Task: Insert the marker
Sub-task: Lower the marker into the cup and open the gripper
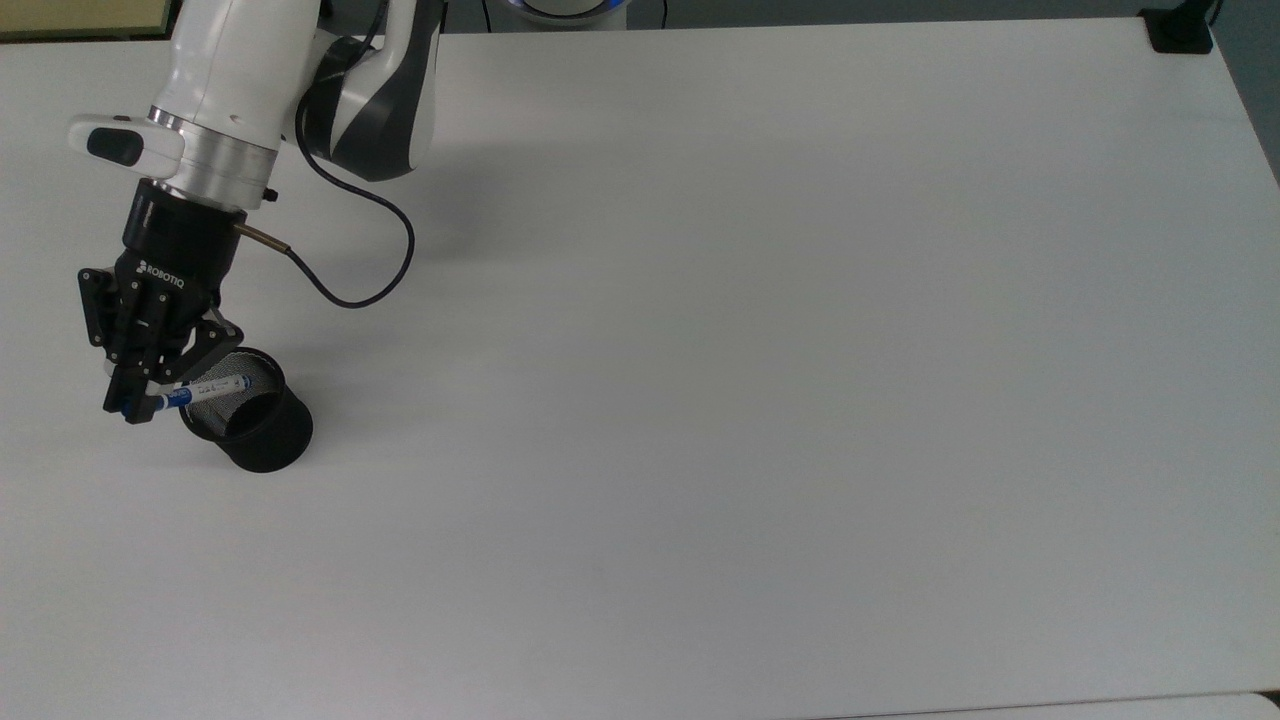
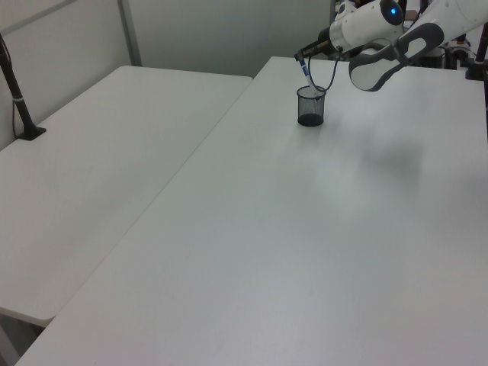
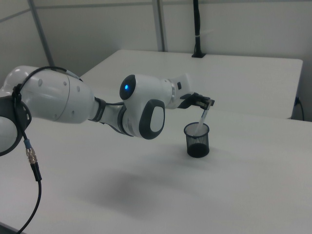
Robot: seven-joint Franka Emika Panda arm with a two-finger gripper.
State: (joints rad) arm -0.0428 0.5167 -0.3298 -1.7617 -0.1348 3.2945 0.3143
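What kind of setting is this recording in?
Probably a robotics lab or test room: bare white tables, a black post clamped to one, and plain partition walls. The hand holds a marker over a mesh cup.

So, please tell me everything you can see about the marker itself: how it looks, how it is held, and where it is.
The marker is a slim pen with a white barrel and a blue band near its held end. The gripper is shut on that end, so the pen hangs tilted, its free end down inside the mouth of the black mesh cup. In the right view it slants from the fingers into the cup. Whether its tip touches the mesh cannot be told.
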